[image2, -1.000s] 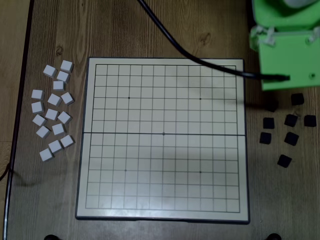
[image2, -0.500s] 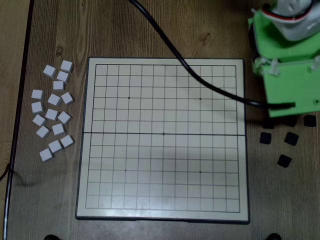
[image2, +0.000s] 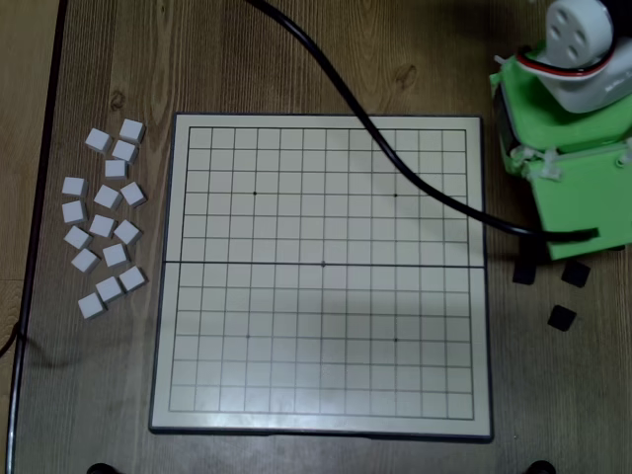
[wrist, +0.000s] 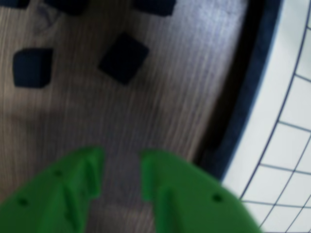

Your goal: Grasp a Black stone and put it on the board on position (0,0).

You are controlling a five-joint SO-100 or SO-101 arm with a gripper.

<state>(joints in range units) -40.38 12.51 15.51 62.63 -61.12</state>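
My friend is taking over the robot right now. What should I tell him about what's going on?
Gripper: open and empty, its green fingers hanging over bare table right of the board in the overhead view.
Black stones: in the wrist view, the nearest one lies ahead of the fingers, another left of it, more at the top edge. From overhead, the arm hides most; three show.
White blocks: piled left of the board.
Done: nothing; the board has no stones.
Left: grab a black stone, then place it at (0,0).
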